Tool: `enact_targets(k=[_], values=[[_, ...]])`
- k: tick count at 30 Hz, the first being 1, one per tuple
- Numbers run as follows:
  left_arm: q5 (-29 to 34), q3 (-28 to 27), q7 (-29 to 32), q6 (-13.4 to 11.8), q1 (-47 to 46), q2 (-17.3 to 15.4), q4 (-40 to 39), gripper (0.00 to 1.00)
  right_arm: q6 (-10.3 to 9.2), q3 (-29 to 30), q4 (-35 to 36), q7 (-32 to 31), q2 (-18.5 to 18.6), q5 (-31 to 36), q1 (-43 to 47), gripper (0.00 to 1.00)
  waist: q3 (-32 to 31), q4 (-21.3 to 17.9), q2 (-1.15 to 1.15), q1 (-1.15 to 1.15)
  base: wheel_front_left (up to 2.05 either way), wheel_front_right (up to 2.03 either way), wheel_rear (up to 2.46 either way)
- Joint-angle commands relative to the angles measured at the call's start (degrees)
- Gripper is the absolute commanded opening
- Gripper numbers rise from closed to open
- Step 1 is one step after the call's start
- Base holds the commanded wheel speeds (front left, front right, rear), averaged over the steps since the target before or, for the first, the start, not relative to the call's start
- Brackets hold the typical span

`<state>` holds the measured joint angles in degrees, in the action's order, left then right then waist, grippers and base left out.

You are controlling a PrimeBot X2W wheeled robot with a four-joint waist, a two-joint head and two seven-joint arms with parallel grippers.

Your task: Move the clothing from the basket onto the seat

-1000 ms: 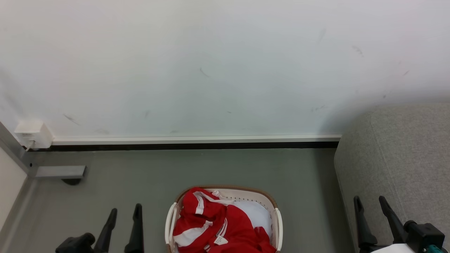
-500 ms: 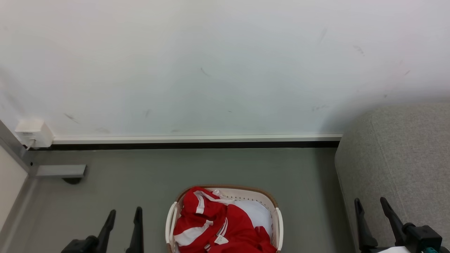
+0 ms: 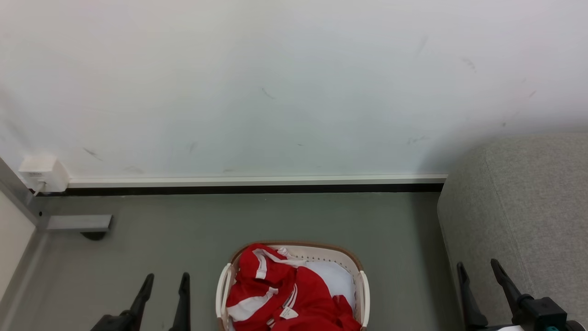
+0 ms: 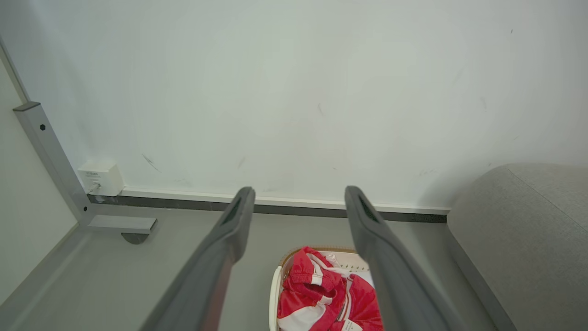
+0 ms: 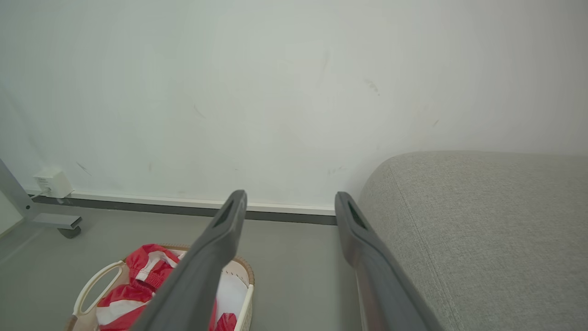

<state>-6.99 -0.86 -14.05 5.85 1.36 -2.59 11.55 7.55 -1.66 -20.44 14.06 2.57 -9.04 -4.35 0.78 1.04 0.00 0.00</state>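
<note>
The red clothing [image 3: 280, 294] with white stripes lies crumpled in the white basket [image 3: 363, 287], low in the middle of the head view, over a pale liner. The grey seat [image 3: 528, 207] rises at the right. My left gripper [image 3: 166, 277] hangs open left of the basket, fingers apart and empty. In front of the seat's edge my right gripper [image 3: 477, 266] is open too, holding nothing. The left wrist view looks between its fingers [image 4: 239, 216] at the clothing [image 4: 317, 294]. From the right wrist I see the basket [image 5: 98, 282], the clothing [image 5: 151, 269] and the seat [image 5: 482, 220].
A white wall with a dark skirting strip runs behind the basket. At the left stands a grey metal frame foot [image 3: 78, 223] with a white wall box [image 3: 42, 174] above it. Grey floor lies between the basket and the wall.
Both grippers have stayed at about the same height in the head view. The basket and clothing have not moved.
</note>
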Motion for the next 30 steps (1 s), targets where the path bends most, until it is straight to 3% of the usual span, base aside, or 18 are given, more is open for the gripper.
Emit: enact_targets(k=[1, 9, 30], values=[[1.6, 0.1, -0.5, 0.1, 0.6, -0.5, 0.1, 1.00, -0.11, -0.3, -0.2, 0.4, 0.5, 1.3, -0.4, 1.00, 0.0, -0.1, 0.00, 0.00, 0.00, 0.00, 0.00], [4.2, 0.4, -1.2, 0.2, 0.8, -0.5, 0.3, 1.00, -0.12, -0.6, -0.7, 1.4, 0.5, 3.3, -0.6, 1.00, 0.3, -0.2, 0.00, 0.00, 0.00, 0.00, 0.00], [1.5, 1.9, -1.1, 0.6, -0.8, -0.5, 1.5, 1.00, -0.12, -1.2, -0.9, 1.2, 0.5, -0.5, -1.7, 1.00, 1.7, -1.8, 0.00, 0.00, 0.00, 0.00, 0.00]])
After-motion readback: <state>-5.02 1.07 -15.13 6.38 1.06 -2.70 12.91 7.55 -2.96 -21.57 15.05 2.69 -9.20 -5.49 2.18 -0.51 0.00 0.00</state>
